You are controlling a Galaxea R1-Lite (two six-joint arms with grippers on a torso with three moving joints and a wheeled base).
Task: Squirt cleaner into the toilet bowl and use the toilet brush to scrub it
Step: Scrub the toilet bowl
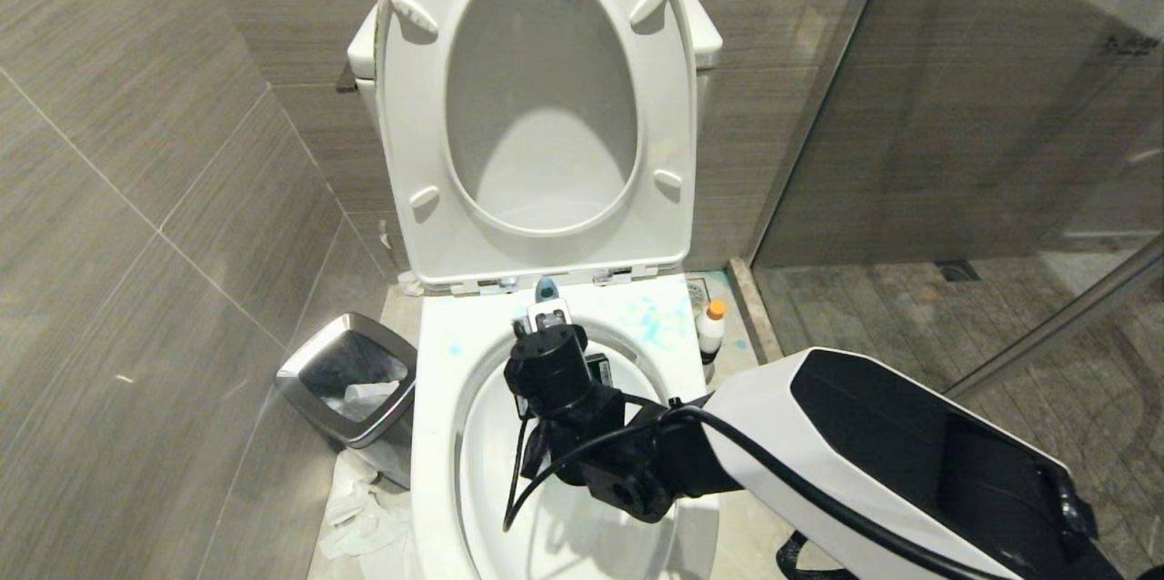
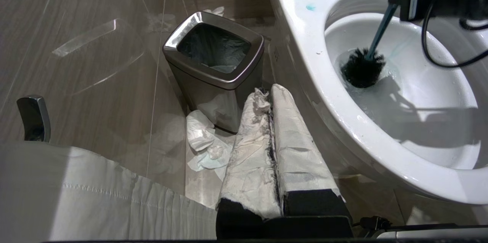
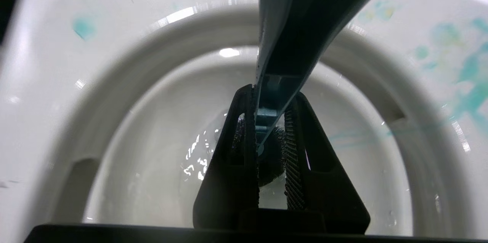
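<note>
White ceramic bowl (image 1: 436,435) stands with seat and lid raised, teal splashes on its rim. Right claw (image 3: 270,136) is clamped on the brush (image 2: 362,68) handle, bristles down in the water. Cleaner (image 1: 712,330) stands on the floor just beside the bowl. Left claw (image 2: 271,121), pressed together, hangs near a bin (image 2: 213,77).

Even indoor light; glare glints on the toilet bowl (image 3: 126,94), the brush handle (image 3: 297,18) blurs close up, and the arm casts a shadow inside the bowl.
</note>
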